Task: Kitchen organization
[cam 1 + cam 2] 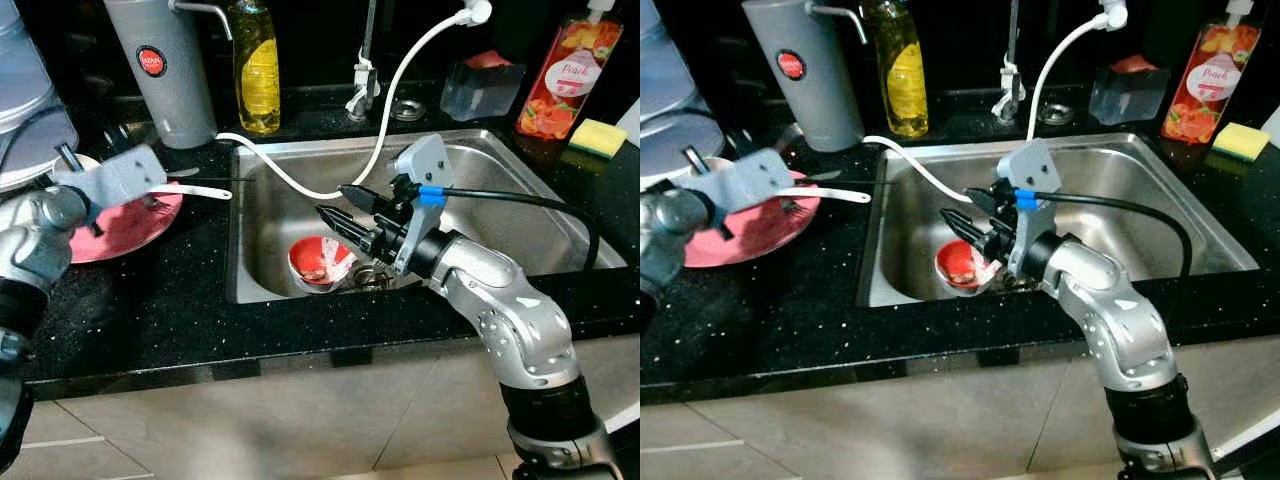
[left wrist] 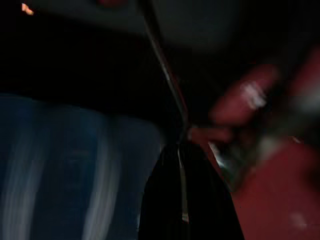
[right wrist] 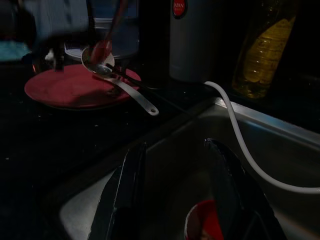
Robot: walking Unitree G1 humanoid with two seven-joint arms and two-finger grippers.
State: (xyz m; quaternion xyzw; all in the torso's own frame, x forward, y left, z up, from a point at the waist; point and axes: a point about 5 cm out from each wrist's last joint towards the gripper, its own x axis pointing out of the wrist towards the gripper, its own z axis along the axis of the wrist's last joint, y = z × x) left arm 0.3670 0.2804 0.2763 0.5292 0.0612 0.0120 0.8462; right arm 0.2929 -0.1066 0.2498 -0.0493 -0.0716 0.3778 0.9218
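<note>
A pink plate (image 1: 130,225) lies on the black counter left of the sink, with a silver spoon (image 1: 200,191) whose handle juts over its right rim. My left gripper (image 2: 181,150) hovers over the plate's left side, shut on a thin dark stick (image 1: 66,157) held crosswise. A red bowl (image 1: 320,262) with food scraps sits at the bottom of the steel sink (image 1: 500,215), near the drain. Just above the bowl, my right gripper (image 1: 332,200) points left with its fingers (image 3: 125,190) apart and nothing between them.
A white hose (image 1: 400,80) hangs from the tap into the sink. Behind stand a grey flask (image 1: 160,70), a yellow soap bottle (image 1: 257,65), a clear tub (image 1: 480,88), a peach bottle (image 1: 565,75) and a yellow sponge (image 1: 598,137). A water jug (image 1: 25,90) sits far left.
</note>
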